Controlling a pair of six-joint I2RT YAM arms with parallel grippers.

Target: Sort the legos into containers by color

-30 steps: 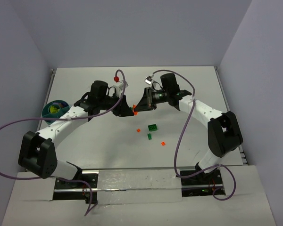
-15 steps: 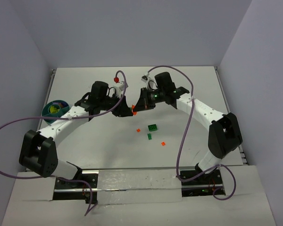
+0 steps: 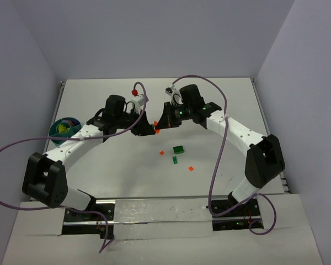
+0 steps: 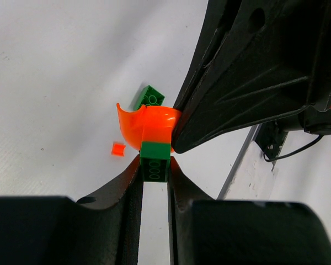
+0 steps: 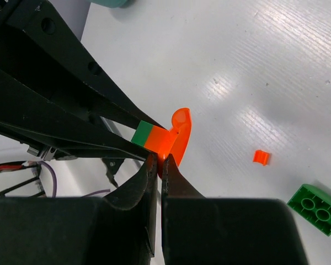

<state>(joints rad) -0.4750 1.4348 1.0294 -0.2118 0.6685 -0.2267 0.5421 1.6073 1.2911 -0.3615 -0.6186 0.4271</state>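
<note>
Left wrist view is showing the left tool [image 4: 154, 165] partly closed, gripping a green brick [image 4: 154, 154]; the right tool [image 5: 158, 165], nearly shut, is pinching the orange piece [image 5: 176, 135] joined to it, above the table [image 3: 220, 105]; any pulling is risking a slip off that thin orange edge, flinging bricks far from the bowl [image 3: 65, 127].

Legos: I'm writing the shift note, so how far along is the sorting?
Done: the teal bowl holds some lime-coloured pieces. In hand: the left fingers pinch a green block joined to an orange curved piece, which the right fingers pinch, probably to pull the two apart. Left: a green brick, a small green piece and two orange bits lie on the table.
</note>
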